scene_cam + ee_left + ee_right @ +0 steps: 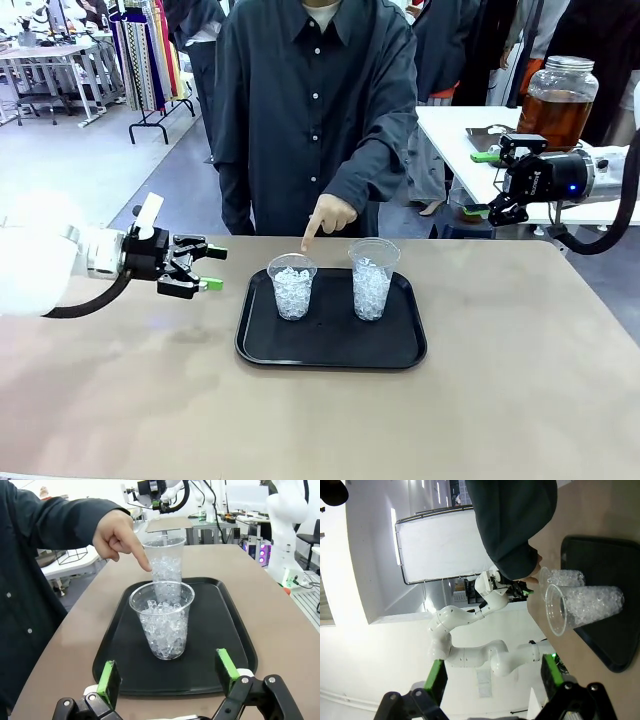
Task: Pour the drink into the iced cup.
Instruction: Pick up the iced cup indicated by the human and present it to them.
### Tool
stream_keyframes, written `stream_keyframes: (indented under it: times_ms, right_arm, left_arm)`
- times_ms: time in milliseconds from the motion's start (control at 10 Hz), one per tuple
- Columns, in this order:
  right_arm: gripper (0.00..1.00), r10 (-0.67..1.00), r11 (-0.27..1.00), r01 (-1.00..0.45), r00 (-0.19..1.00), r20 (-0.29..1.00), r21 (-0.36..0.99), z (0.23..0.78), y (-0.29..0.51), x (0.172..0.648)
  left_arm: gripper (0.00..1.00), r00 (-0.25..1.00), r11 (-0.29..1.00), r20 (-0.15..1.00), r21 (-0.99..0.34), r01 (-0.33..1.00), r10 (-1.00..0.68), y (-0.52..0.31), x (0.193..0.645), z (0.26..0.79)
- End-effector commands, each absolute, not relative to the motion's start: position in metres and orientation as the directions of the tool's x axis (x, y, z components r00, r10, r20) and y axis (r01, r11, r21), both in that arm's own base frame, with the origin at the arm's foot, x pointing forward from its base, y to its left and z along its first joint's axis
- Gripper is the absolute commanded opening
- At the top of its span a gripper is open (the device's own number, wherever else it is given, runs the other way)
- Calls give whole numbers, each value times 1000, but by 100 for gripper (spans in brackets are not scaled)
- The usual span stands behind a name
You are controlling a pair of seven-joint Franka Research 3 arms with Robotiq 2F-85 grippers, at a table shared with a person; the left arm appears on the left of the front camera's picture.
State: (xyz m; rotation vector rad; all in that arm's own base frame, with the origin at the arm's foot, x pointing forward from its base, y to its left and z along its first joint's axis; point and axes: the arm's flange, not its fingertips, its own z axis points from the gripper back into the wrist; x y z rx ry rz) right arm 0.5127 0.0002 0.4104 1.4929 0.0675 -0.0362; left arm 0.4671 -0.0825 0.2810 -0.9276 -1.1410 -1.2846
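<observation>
The left iced cup (pixel 292 290) and right iced cup (pixel 370 290) stand upright on the tray (pixel 330 347), mouths up; a hand (pixel 333 213) points at the left one. The drink (pixel 552 118) sits far right in an upright jar (pixel 570 78). My left gripper (pixel 215 268) and right gripper (pixel 481 183) are spread, empty.

White arm (pixel 610 173), blk cable (pixel 612 235), grn-pad tool (pixel 500 180).

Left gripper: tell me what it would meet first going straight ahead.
Most likely the nearer clear plastic cup of ice, which stands in line ahead of the left gripper's open fingers; its height against the cup's rim is hard to judge.
</observation>
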Motion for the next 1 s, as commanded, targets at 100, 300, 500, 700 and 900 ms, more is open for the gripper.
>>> stream_keyframes:
  times_ms: [100,300,500,700,900]
  right_arm:
    - [100,15,79,63,998,-64,995,412,1,513]
    - [100,15,79,63,998,-64,995,412,1,513]
    - [100,15,79,63,998,-64,995,412,1,513]
    - [100,15,79,63,998,-64,995,412,1,513]
    - [100,15,79,63,998,-64,995,412,1,513]
  left_arm:
    - [100,-63,96,971,87,992,-230,-82,467,281]
    - [100,-63,96,971,87,992,-230,-82,467,281]
    - [100,-59,92,971,82,992,-230,-84,467,280]
    - [100,-51,96,976,73,993,-211,-99,474,267]
    - [100,-43,108,977,66,992,-209,-112,480,257]
